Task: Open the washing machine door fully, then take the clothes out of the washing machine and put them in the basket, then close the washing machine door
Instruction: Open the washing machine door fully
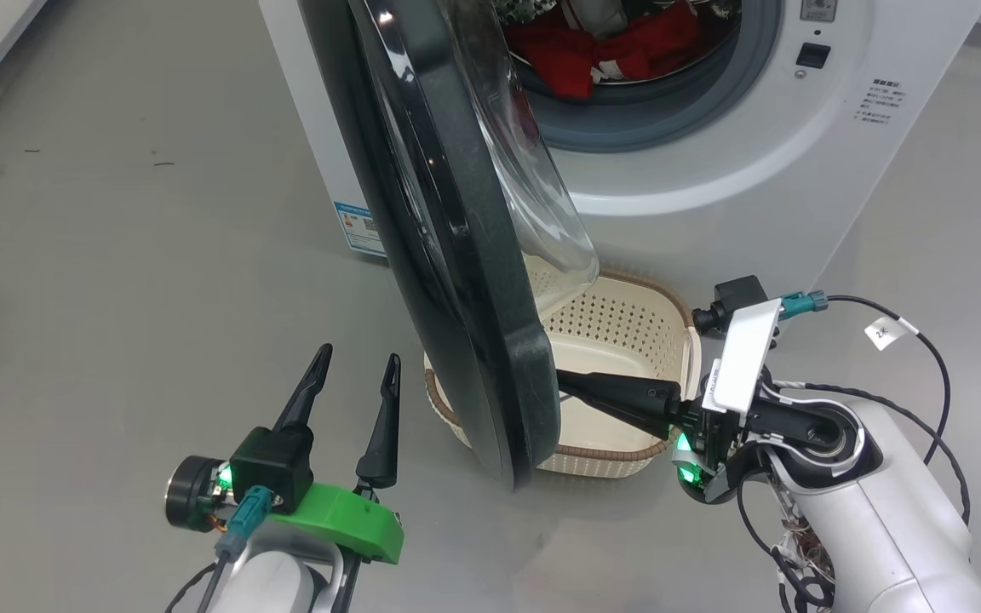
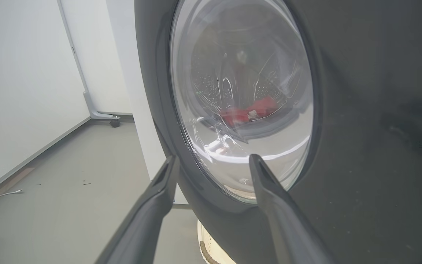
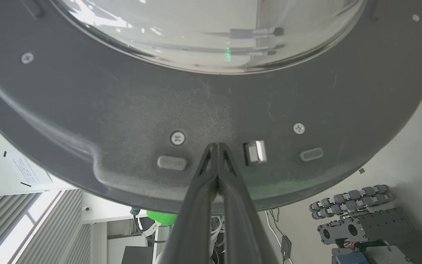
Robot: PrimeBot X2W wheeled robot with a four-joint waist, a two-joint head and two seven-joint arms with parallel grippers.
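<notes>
The washing machine door (image 1: 456, 255) is partly open, the closed right gripper (image 3: 216, 146) against it. The left gripper (image 1: 358, 353) is spread and empty, and the clothes (image 1: 618, 47) are not yet removed.

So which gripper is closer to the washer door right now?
The right gripper. Its shut tips touch the inner side of the door near the latch; the open left gripper hovers off the outer face, apart.

Head camera looks down at the washing machine door (image 1: 456, 281); wrist cameras see it close, just beyond the left hand (image 2: 214, 157) and the right hand (image 3: 217, 145).
</notes>
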